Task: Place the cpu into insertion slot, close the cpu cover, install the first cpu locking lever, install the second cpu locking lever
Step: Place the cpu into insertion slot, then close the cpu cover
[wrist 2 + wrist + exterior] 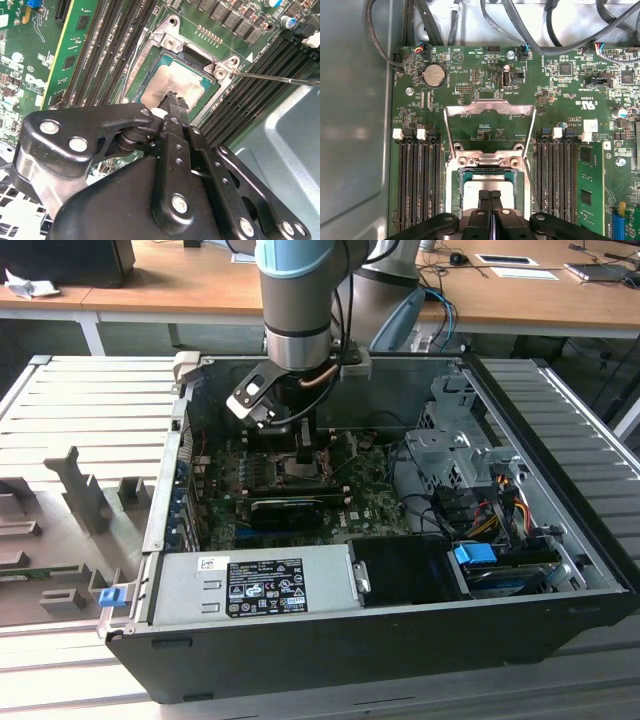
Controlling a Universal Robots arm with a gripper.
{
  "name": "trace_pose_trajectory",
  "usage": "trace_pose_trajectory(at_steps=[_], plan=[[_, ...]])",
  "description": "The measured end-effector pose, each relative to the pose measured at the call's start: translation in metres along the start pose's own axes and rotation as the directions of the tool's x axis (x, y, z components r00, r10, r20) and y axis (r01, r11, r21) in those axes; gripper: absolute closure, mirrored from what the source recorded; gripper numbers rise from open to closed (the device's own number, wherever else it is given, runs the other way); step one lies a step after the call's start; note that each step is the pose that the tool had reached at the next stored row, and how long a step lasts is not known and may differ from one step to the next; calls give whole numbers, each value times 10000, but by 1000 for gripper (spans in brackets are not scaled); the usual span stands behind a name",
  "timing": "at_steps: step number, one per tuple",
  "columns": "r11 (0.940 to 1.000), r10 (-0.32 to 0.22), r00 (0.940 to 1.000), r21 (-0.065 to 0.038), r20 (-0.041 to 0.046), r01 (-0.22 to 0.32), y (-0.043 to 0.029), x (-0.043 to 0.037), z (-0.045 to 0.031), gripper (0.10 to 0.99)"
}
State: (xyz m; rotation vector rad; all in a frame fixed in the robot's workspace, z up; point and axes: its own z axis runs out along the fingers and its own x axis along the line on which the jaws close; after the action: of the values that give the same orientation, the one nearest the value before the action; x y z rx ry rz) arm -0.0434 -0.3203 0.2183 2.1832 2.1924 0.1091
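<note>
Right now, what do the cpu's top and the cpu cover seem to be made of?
The cpu: probably a matt metal top; it looks dull grey-tan with soft glare. The cpu cover: thin bare sheet metal, perhaps steel; it is silver, with bright reflections along its edges.

A long wooden desk (180,285) runs along the back, light brown on top; it stands on a white leg (95,337); the space under it is dark. On the desk at the exterior view's left sits a black box (75,260), with crumpled white paper (25,283) beside it; at the exterior view's right lie flat white sheets (505,259). Nearer is a grey table (90,400) with long ridges; grey blocks (85,495) stand on it.
</note>
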Motion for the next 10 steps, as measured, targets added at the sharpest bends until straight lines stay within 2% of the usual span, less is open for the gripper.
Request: trace_pose_trajectory(at_steps=[5,7,10], plan=[[10000,1,10000,-1,4,-1,0,0,-5,980],[10000,11,10000,39,8,-11,19,-1,-9,980],[10000,16,10000,39,6,-16,23,0,-51,980]])
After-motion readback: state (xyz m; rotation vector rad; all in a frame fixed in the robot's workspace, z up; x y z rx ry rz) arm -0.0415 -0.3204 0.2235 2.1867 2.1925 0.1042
